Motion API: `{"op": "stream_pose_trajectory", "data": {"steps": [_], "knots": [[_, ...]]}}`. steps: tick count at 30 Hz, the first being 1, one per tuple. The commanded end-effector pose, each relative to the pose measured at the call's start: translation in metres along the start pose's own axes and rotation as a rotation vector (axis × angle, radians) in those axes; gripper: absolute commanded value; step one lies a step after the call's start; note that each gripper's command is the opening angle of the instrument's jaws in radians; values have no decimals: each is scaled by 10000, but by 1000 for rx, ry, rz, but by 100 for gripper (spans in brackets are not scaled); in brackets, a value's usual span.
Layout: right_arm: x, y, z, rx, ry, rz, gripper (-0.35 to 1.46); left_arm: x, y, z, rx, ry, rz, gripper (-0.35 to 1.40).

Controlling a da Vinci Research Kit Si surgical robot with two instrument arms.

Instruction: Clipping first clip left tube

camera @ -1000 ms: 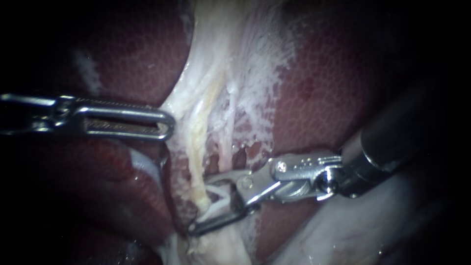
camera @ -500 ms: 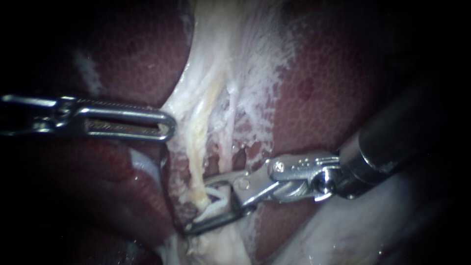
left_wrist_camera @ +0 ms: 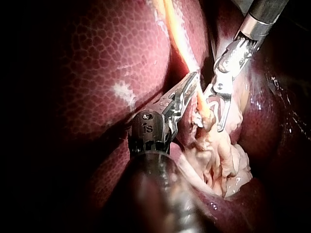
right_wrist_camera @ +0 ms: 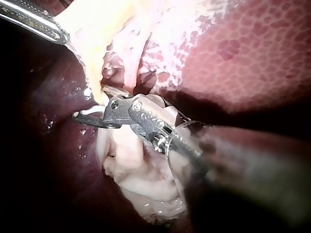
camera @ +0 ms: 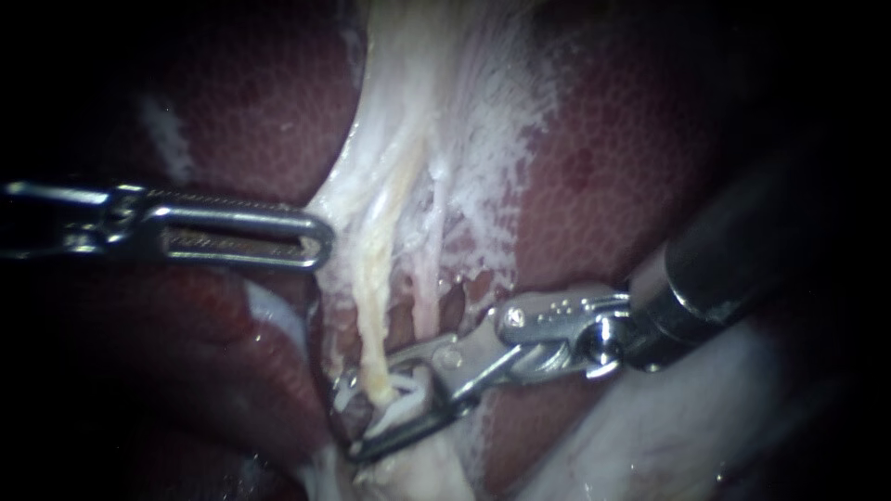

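The left tube [camera: 371,315] is a yellowish strand running down through pale tissue between lobes of dark red liver [camera: 631,186]. My right instrument [camera: 350,417] comes in from the right. Its jaws stand apart on either side of the tube's lower end and carry a white clip [camera: 401,401] between them. In the right wrist view the same jaws [right_wrist_camera: 85,116] reach under the tube [right_wrist_camera: 95,90]. My left instrument [camera: 316,239] has its slotted jaws together, pinching the edge of the pale tissue [camera: 348,199]. The left wrist view shows it [left_wrist_camera: 192,82] beside the orange-yellow tube [left_wrist_camera: 182,46].
A thinner pinkish strand [camera: 429,292] runs just right of the left tube. Lumpy pale tissue [left_wrist_camera: 218,155] lies below the clip site. The right instrument's dark shaft [camera: 733,269] crosses the liver at the right. The view's edges are dark.
My right instrument has slid left, so its jaws and the clip now straddle the tube's lower end instead of lying just right of it. The left instrument has held still.
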Motion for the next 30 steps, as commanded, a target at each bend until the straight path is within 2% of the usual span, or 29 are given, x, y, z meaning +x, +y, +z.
{"op": "stream_pose_trajectory", "data": {"steps": [1, 6, 9, 14, 17, 30], "knots": [[-1, 2, -1, -2, 1, 0, 41, 0, 0, 0, 0, 0, 0, -35], [-4, 6, -3, -6, 2, 7, 27, 0, 0, 0, 0, 0, 0, -35], [-4, 8, -8, -3, 3, 19, 1, 0, 0, 0, 0, 0, 0, -35], [-2, 10, -11, -6, -10, 22, -29, 0, 0, 1, 0, 0, 0, -35], [-2, 10, -11, -7, -16, 22, -35, 0, 0, 1, 0, 0, 0, -35], [-3, 10, -11, -6, -16, 28, -35, 0, 0, 2, -1, 0, 0, -35]]}}
